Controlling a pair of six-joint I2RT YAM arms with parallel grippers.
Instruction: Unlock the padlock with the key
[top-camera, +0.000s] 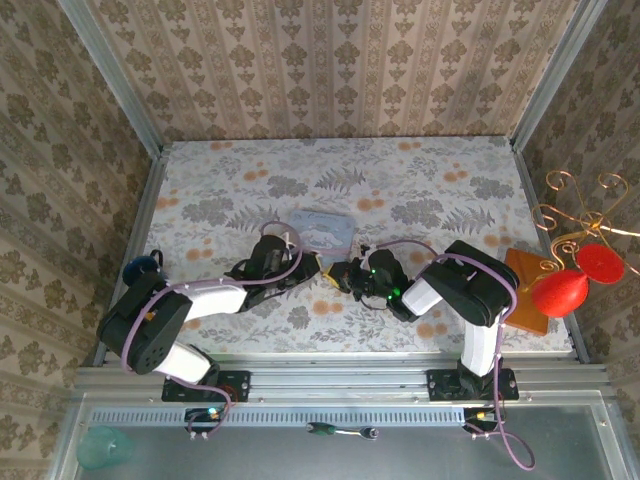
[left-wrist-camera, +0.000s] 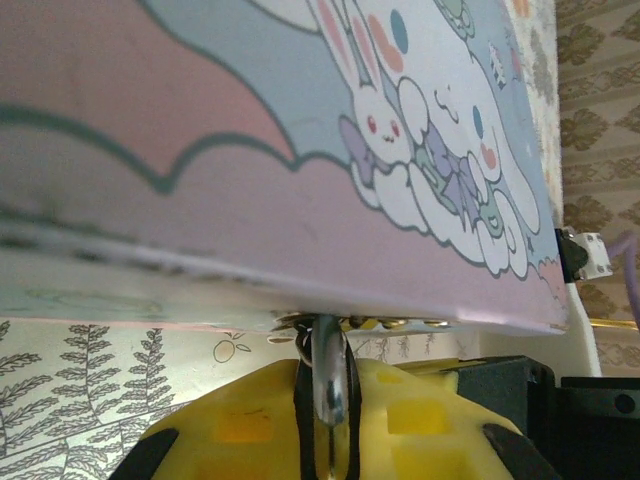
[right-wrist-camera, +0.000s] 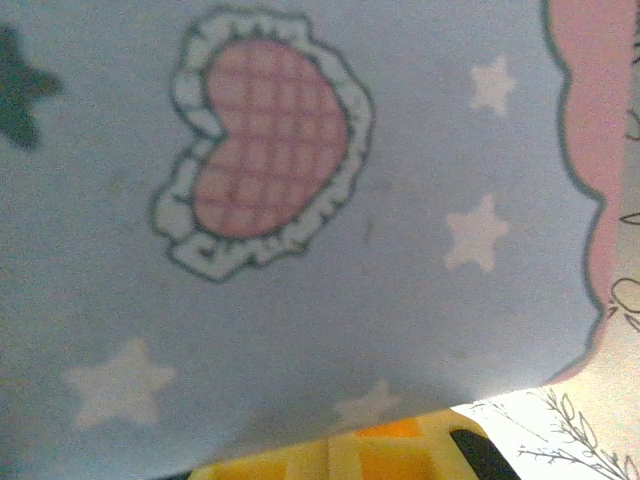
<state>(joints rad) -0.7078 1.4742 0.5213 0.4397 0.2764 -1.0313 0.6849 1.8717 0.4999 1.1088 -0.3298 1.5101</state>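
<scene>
- At the worktop's (top-camera: 430, 190) centre, both arms angle inward, and their tips meet just in front of a pastel tin (top-camera: 322, 228).
- Left gripper (top-camera: 316, 268) comes in from the left and right gripper (top-camera: 342, 274) from the right. They sit very close together at the tin's near edge.
- From the left wrist, the left gripper's yellow fingers (left-wrist-camera: 250, 430) are nearly closed on a thin shiny metal piece (left-wrist-camera: 328, 385). It stands upright between them, and its top meets the tin's rim beside small metal rings (left-wrist-camera: 300, 335).
- I cannot tell whether that piece is the key or part of the padlock.
- Padlock: too small to pick out with certainty among the dark gripper tips at the tin's front edge.
- Right gripper is fully closed. From its wrist, the yellow fingers are partly hidden behind the tin's blue lid, which has a pink heart and white stars. I cannot tell whether it pinches anything.
- The left wrist view shows cartoon rabbits on the tin's lid.
- At the worktop's right edge, well apart from the tin, are a red pear shape (top-camera: 560, 292), an orange board (top-camera: 522, 275) and a gold wire stand (top-camera: 575, 210).
</scene>
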